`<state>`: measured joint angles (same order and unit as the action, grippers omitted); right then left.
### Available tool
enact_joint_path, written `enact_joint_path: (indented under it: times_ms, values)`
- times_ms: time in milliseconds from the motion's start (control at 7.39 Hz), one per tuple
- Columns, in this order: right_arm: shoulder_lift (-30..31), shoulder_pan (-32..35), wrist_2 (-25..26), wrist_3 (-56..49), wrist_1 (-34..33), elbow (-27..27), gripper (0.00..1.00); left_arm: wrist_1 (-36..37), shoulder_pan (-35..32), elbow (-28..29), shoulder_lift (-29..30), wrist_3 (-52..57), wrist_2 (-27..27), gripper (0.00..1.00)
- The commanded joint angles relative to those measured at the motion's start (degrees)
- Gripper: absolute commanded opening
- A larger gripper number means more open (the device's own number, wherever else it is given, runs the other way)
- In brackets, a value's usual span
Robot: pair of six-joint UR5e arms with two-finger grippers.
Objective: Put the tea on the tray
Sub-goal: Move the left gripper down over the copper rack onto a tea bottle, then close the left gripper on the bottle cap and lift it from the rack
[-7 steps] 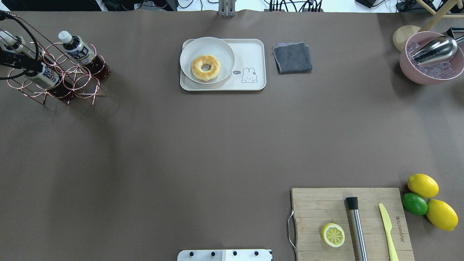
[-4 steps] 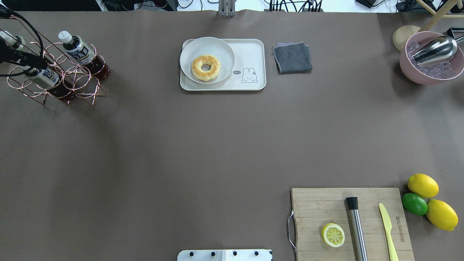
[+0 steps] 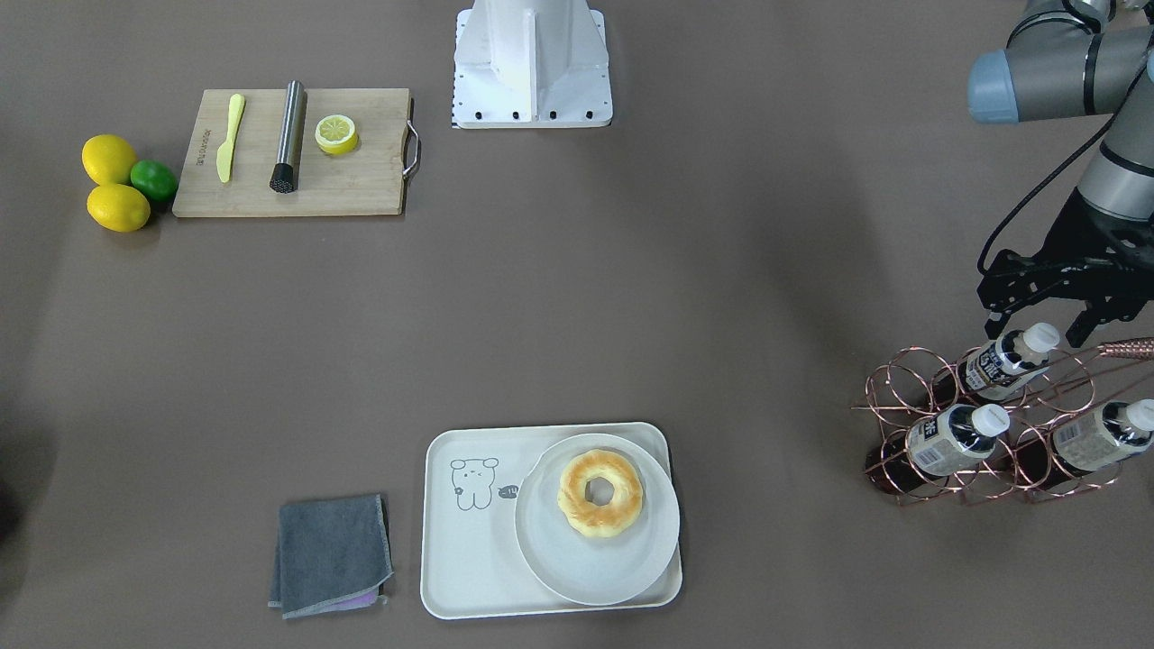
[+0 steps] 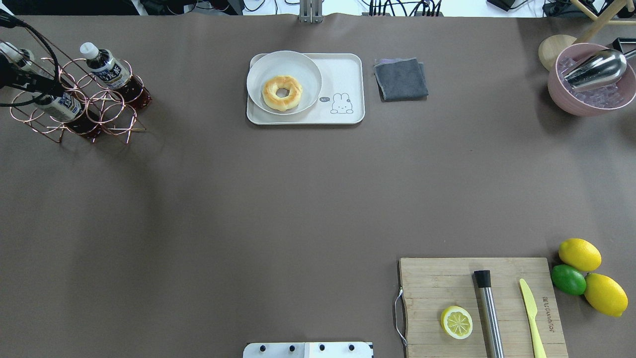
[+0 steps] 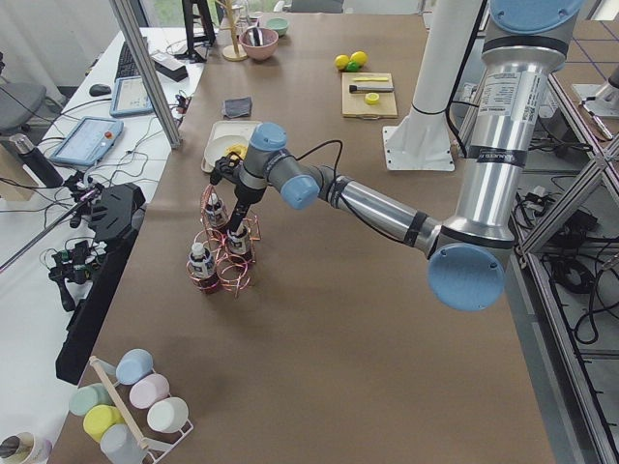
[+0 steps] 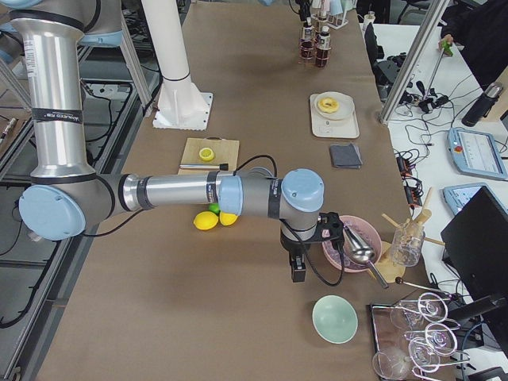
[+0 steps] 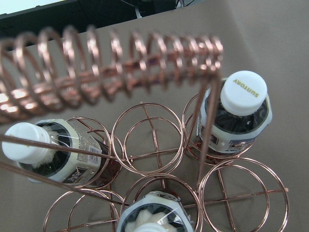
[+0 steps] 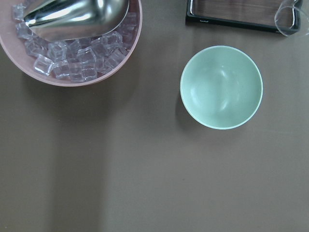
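Dark reddish-brown tea (image 3: 992,370), white-capped, with a white-and-black label; copper-pink wire rack (image 7: 120,72). The cream tray (image 4: 348,69) carries a dark line-drawn animal, seemingly a rabbit. White plate (image 4: 308,69), golden doughnut (image 4: 268,92), grey cloth (image 4: 400,78), yellow lemons (image 4: 580,254), green lime (image 4: 568,279), brown tabletop (image 4: 298,199).

Robotics lab, not a kitchen. Industrial arms (image 5: 372,205) stand on a white pedestal (image 5: 422,116) bolted to a long table (image 4: 298,199) covered by a brown sheet. Aluminium posts (image 5: 145,72) stand along the table's far side. Side benches there carry a keyboard (image 5: 126,60), touch-screen pendants (image 6: 476,151) and tangled cables (image 4: 397,7) — operator gear, not household goods. Food on the table reads as staged props — a doughnut (image 4: 282,92) on a plate (image 4: 303,64) on a tray (image 4: 348,69), lemons (image 4: 579,254) beside a board (image 4: 432,283).
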<state>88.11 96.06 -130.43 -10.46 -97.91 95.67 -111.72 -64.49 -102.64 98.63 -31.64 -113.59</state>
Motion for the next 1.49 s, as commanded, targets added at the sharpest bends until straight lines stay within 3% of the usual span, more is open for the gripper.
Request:
enact_joint_path:
  times_ms: [0, 135, 406, 541, 676, 947, 1353]
  values:
    - [-0.13, 0.00, 0.00, 0.00, 0.00, 0.22, 1.00, -0.25, -0.63, 0.34, -0.36, 0.44, -1.37, 0.54]
    - [-0.13, 0.00, 0.00, 0.00, 0.00, 0.22, 1.00, -0.25, -1.24, 0.34, -0.54, 1.57, -1.55, 0.45]
    - [-0.05, 0.00, 0.00, 0.09, 0.00, 0.30, 1.00, -0.34, -2.39, 0.69, -0.63, 2.02, -3.21, 0.06]
    - [-0.05, 0.00, 0.00, 0.09, 0.00, 0.39, 1.00, -0.25, -2.48, 0.69, -0.54, 2.02, -3.22, 0.00]
    - [0.04, 0.00, 0.00, 0.00, 0.00, 0.39, 1.00, 0.19, -3.52, 0.51, -0.10, 1.68, -4.53, 0.00]
    - [0.04, 0.00, 0.00, 0.00, 0.00, 0.13, 1.00, 0.45, -8.87, 0.16, 0.51, 2.02, -12.50, 0.00]
    - [0.04, 0.00, -0.09, 0.09, 0.00, -0.14, 1.00, 5.87, -12.14, -2.64, 3.67, 2.20, -14.38, 0.00]
